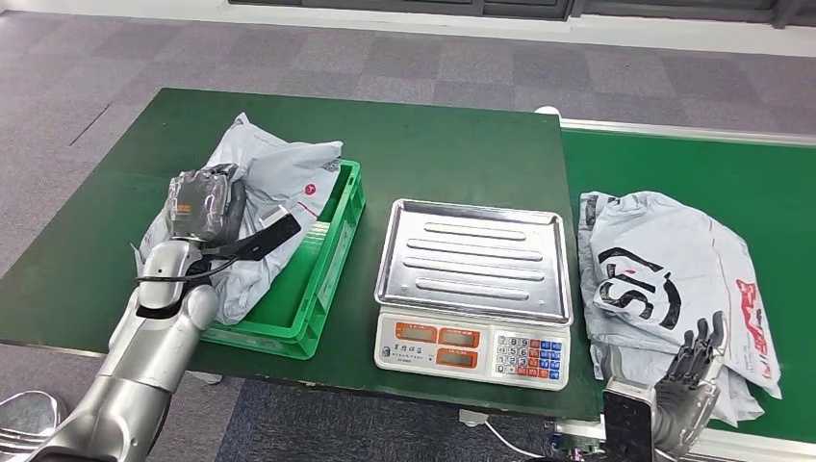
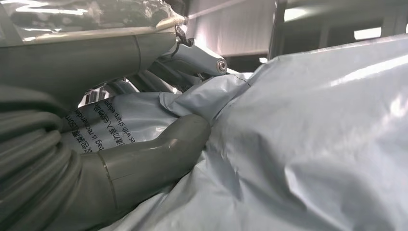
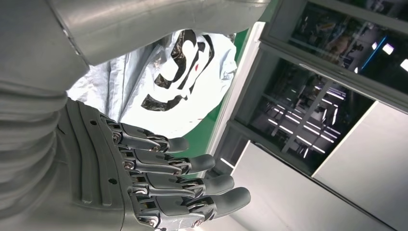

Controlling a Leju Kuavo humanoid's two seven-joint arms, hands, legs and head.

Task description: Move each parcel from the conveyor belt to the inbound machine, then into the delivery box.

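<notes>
A grey parcel [image 1: 274, 197] is held over the green crate [image 1: 325, 279], its far end reaching past the crate's rim. My left hand [image 1: 204, 207], under a clear plastic cover, grips the parcel's left side. In the left wrist view a fold of the parcel [image 2: 308, 144] is caught between the thumb [image 2: 178, 142] and the fingers [image 2: 202, 57]. A second grey parcel [image 1: 664, 279] with black and red print lies on the green conveyor belt [image 1: 693, 173]. My right hand [image 1: 695, 371] hovers at its near edge with fingers [image 3: 192, 185] spread, holding nothing.
The weighing scale [image 1: 471, 260] stands between crate and belt, its steel tray bare and its keypad facing me. The dark green table [image 1: 433, 144] has free room behind the scale. A metal rail [image 1: 674, 130] borders the belt's far side. Grey carpet lies beyond.
</notes>
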